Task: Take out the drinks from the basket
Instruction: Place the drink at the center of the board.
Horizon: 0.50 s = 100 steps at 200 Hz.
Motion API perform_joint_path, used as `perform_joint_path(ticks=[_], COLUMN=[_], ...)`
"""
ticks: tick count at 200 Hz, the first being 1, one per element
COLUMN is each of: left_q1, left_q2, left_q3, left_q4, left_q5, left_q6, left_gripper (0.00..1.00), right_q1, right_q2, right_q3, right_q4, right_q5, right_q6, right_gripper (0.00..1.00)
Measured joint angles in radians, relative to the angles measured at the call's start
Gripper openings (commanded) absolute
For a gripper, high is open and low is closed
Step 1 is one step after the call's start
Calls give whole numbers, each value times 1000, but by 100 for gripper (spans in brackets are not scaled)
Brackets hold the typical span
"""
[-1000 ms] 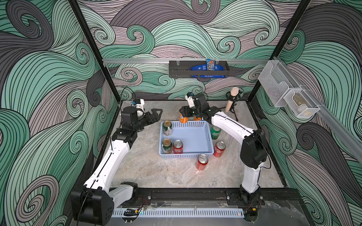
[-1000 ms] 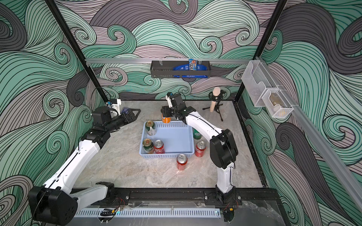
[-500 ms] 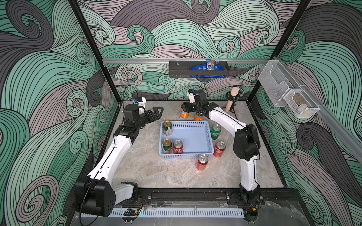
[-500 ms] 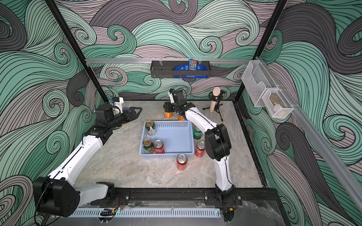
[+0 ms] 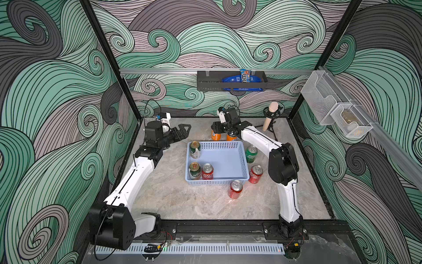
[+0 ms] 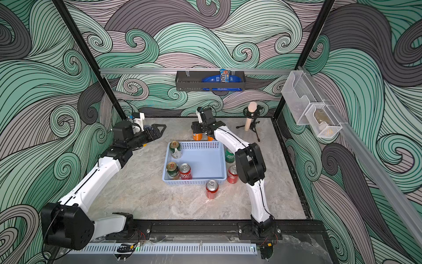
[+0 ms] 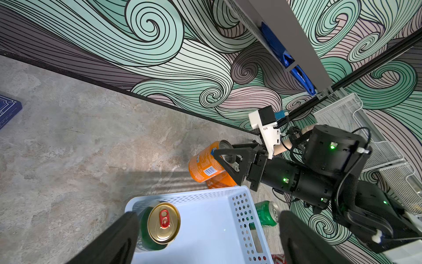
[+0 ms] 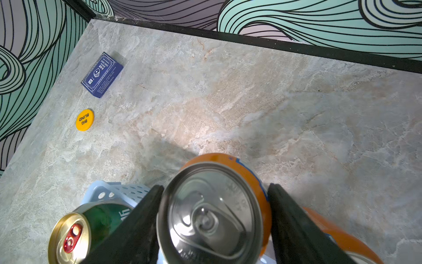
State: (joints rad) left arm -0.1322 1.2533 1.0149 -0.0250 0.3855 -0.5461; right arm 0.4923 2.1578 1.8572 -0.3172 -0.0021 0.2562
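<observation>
Leftmost, at 10 o'clock from the shallow light-blue perforated plastic basket (image 5: 217,182): left gripper (image 5: 186,130), jaws spread wide, gripping nothing. Inside, along the 9 o'clock wall: two green-and-cream gold-topped aluminium cans (image 5: 194,149), plus one red aluminium can (image 5: 207,171) beside the nearer. Just outside at 12 o'clock: right gripper (image 8: 215,189) clamped on a tilted orange aluminium can (image 5: 215,136), second orange can (image 5: 231,137) alongside. Outside from 3 to 5 o'clock: bright green aluminium can (image 5: 251,154), two more red cans (image 5: 256,174).
</observation>
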Motion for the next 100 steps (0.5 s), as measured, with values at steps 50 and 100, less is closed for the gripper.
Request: perform_joint_path(ticks=[50, 100], left_q1=[0, 0], left_q2=[13, 15], left_q3=[-5, -23], left_q4=[8, 17], left_q5=[0, 0], left_q6=[5, 14], left_gripper=[98, 98], right_q1=[0, 0], right_q2=[24, 57], right_q3=[-1, -5], right_q4=[-1, -1], right_q5=[0, 1], right_q6=[0, 0], right_gripper=[49, 51])
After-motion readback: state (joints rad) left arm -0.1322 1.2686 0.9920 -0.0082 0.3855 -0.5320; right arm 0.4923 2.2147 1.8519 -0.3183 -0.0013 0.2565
